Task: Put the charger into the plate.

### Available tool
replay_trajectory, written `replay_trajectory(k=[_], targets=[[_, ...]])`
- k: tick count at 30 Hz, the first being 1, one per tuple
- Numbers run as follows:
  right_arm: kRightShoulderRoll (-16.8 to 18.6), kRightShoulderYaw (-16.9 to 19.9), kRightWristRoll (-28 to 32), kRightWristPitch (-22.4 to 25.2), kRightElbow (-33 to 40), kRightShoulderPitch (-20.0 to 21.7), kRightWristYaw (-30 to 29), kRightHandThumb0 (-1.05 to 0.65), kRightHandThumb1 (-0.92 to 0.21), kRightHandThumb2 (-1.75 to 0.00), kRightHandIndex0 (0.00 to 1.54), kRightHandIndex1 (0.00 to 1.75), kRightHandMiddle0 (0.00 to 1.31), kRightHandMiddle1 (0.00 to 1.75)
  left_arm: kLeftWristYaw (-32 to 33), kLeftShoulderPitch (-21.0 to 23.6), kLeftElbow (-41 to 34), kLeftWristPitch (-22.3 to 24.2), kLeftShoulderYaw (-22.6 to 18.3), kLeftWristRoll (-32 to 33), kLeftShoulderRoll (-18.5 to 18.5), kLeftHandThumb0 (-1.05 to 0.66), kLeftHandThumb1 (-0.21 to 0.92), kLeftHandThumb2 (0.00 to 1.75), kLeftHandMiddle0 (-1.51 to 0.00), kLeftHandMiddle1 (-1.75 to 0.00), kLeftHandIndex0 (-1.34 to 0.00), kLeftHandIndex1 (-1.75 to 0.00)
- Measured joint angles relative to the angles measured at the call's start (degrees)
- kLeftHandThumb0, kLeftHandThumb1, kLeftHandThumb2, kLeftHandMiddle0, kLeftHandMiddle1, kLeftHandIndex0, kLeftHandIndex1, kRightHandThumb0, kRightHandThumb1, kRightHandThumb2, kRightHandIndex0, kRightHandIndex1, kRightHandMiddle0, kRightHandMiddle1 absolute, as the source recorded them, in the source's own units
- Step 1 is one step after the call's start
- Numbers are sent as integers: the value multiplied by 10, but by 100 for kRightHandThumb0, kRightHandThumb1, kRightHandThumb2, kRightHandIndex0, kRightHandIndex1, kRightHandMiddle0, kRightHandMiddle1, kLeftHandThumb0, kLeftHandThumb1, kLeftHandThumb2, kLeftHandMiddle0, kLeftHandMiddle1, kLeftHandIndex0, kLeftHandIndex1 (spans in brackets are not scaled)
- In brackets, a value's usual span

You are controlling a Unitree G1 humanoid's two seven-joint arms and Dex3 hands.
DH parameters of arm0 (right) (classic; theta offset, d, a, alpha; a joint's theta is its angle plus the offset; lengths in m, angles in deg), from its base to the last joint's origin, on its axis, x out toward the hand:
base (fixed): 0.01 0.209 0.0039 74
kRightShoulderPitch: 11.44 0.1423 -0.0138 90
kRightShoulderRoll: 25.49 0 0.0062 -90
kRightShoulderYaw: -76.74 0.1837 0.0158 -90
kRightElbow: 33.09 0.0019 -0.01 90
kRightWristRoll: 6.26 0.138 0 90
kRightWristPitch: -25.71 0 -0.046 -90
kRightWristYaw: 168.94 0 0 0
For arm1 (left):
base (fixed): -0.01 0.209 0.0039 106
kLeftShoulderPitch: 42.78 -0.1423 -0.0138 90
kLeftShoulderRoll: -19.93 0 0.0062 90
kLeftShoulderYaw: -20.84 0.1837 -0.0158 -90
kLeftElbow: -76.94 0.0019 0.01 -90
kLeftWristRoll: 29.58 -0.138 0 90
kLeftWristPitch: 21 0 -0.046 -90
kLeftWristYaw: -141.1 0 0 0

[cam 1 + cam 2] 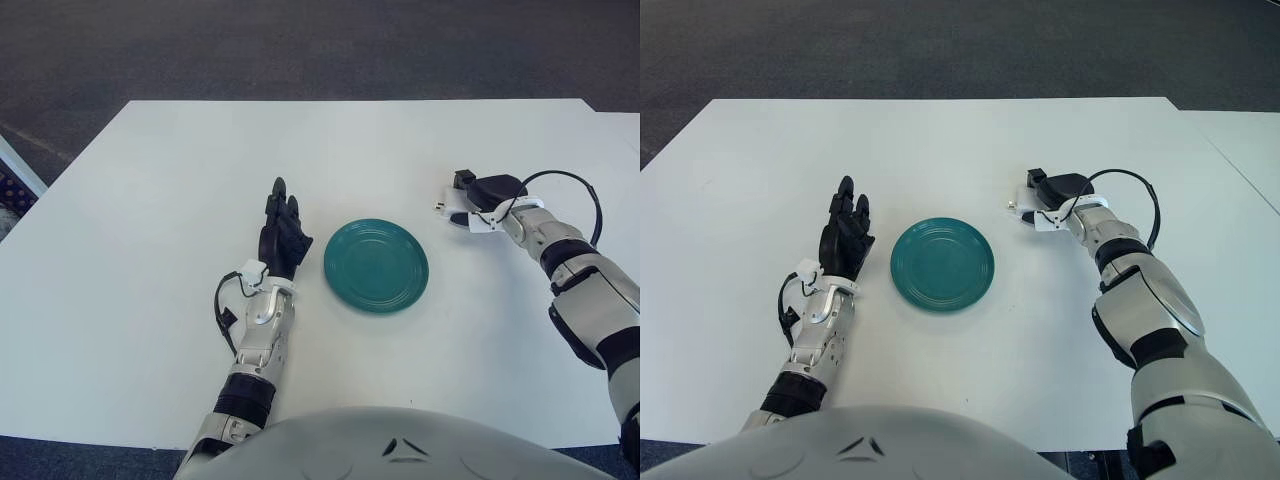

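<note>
Two robot hands show over the white tabletop (150, 200), and only the right one is at work. The right robot hand (478, 192) sits well to the right of the teal plate (376, 265), lying over the white charger (447, 207), whose small body and prongs peek out on the plate side of the fingers. Whether the fingers are truly clamped on the charger or merely draped across it cannot be told; the dark palm hides the contact. The left robot hand (279, 236) stands just beside the plate's left rim with its fingers stretched out and together, holding nothing.

The step in hand looks like securing the charger before carrying it leftward to the plate. To do it well, the fingers should close around the charger's body rather than the prongs, so it does not pivot or slip out. A clean lift off the tabletop before any sideways travel would keep it from dragging. The plate is shallow with a low rim, so the release should come low and over the middle, not the edge.
</note>
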Motion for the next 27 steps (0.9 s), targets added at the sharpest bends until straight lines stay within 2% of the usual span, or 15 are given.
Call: replay_trajectory(k=[5, 9, 13, 19, 23, 27], targets=[[-12, -8, -16, -37, 2, 20, 8, -48, -92, -88, 83, 175, 66, 175, -2, 0, -2, 2, -1, -1, 0, -105, 92, 104, -9, -1, -8, -7], [-18, 3, -15, -66, 26, 40, 10, -49, -92, -86, 84, 175, 67, 175, 2, -1, -9, 9, -2, -11, 0, -105, 92, 105, -9, -1, -9, -8], [-32, 37, -6, -82, 99, 57, 15, -50, -92, -83, 85, 175, 68, 175, 3, -1, -9, 9, -2, -31, 1, -105, 92, 105, -9, -1, -9, -9], [-43, 102, 31, -76, 238, 70, 29, -51, -92, -76, 91, 175, 74, 175, -7, 0, -2, 7, -9, -35, 2, -105, 92, 107, -7, 0, -8, -9], [-40, 132, 52, -70, 338, 55, 40, -51, -92, -73, 100, 175, 81, 175, -18, 0, 11, 6, -21, -34, 3, -105, 92, 109, -6, 0, -7, -10], [-34, 149, 65, -62, 449, 11, 65, -51, -92, -72, 104, 175, 84, 175, -31, 0, 23, 6, -39, -33, 2, -105, 92, 109, -4, 0, -5, -10]])
